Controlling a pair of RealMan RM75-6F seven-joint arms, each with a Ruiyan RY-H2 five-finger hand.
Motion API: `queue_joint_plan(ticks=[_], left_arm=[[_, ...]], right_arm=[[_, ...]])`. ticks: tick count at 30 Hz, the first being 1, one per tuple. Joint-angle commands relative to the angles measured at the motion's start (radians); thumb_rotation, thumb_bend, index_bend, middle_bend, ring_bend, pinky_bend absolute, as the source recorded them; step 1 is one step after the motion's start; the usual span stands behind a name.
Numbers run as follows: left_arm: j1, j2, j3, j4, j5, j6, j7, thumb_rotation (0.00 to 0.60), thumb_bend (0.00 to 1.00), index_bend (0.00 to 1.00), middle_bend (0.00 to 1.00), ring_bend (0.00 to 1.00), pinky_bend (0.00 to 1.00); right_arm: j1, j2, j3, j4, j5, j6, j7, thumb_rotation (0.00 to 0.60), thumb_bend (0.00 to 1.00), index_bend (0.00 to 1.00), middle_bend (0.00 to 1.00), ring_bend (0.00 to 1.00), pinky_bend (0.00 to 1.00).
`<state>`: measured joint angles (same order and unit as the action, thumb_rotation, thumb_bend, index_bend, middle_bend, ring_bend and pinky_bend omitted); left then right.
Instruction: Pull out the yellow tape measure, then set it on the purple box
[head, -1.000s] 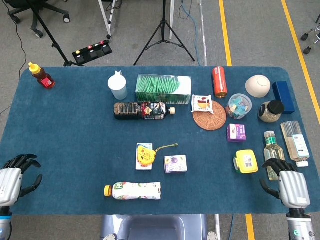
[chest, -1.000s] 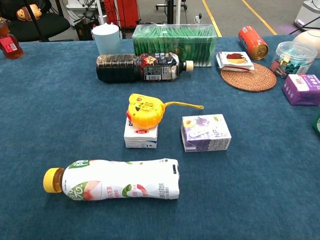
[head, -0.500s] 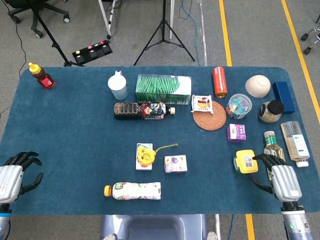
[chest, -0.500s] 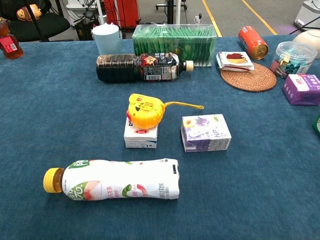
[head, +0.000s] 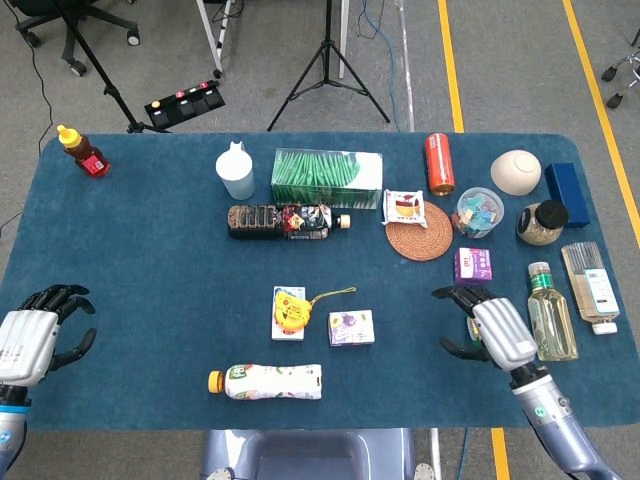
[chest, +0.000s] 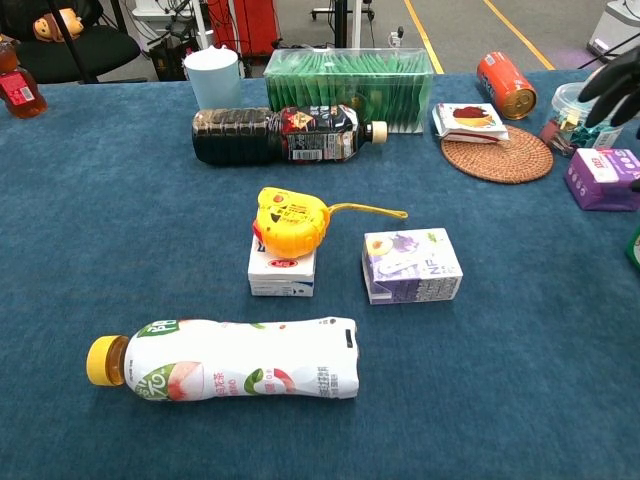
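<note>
The yellow tape measure (head: 290, 309) (chest: 290, 220) lies on a small white box (chest: 282, 273) at the table's middle, a thin yellow strap trailing from it to the right. A purple-and-white carton (head: 352, 327) (chest: 411, 265) stands just right of it. A second small purple box (head: 473, 265) (chest: 603, 178) sits further right. My right hand (head: 497, 330) hovers with fingers spread, right of the carton and below that second box; its dark fingers (chest: 615, 78) show at the chest view's right edge. My left hand (head: 30, 338) is open at the table's near left edge, far from everything.
A peach drink bottle (head: 266, 381) lies near the front edge. A dark bottle (head: 285, 221), green box (head: 327, 178) and white jug (head: 237, 172) stand behind the tape measure. A woven coaster (head: 424, 240), red can (head: 439, 162) and bottles (head: 552, 315) crowd the right side.
My right hand has moved from the near right corner leftward and forward, now covering the small yellow container, and has entered the chest view. The left hand rose slightly.
</note>
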<state>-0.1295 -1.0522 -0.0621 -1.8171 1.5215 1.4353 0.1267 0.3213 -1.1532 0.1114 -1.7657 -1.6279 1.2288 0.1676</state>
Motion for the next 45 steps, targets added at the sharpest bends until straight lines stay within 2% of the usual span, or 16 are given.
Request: queue_joint_plan(ticks=[1, 8, 18, 31, 45], left_arm=[[-0.006, 0.005, -0.005, -0.003, -0.003, -0.004, 0.000, 0.600, 0.33, 0.43, 0.30, 0.22, 0.28], [-0.029, 0.012, -0.020, 0.009, -0.015, -0.021, -0.020, 0.600, 0.33, 0.43, 0.30, 0.22, 0.28], [-0.042, 0.030, -0.040, 0.051, -0.038, -0.019, -0.077, 0.600, 0.33, 0.43, 0.30, 0.22, 0.28], [-0.041, 0.047, -0.042, 0.085, -0.044, -0.007, -0.132, 0.600, 0.33, 0.43, 0.30, 0.22, 0.28], [-0.023, 0.055, -0.033, 0.136, -0.056, 0.006, -0.206, 0.600, 0.33, 0.43, 0.30, 0.22, 0.28]], right_arm=[[0.057, -0.009, 0.011, -0.041, 0.003, -0.072, 0.004, 0.600, 0.24, 0.24, 0.30, 0.30, 0.33], [0.178, -0.085, 0.048, -0.061, 0.090, -0.225, -0.020, 0.600, 0.16, 0.15, 0.26, 0.28, 0.33], [0.292, -0.193, 0.102, -0.062, 0.267, -0.330, -0.143, 0.600, 0.14, 0.08, 0.19, 0.23, 0.32], [0.411, -0.322, 0.129, -0.030, 0.454, -0.386, -0.301, 0.600, 0.12, 0.01, 0.13, 0.17, 0.29], [0.510, -0.472, 0.157, 0.081, 0.629, -0.337, -0.443, 0.600, 0.12, 0.00, 0.10, 0.13, 0.26]])
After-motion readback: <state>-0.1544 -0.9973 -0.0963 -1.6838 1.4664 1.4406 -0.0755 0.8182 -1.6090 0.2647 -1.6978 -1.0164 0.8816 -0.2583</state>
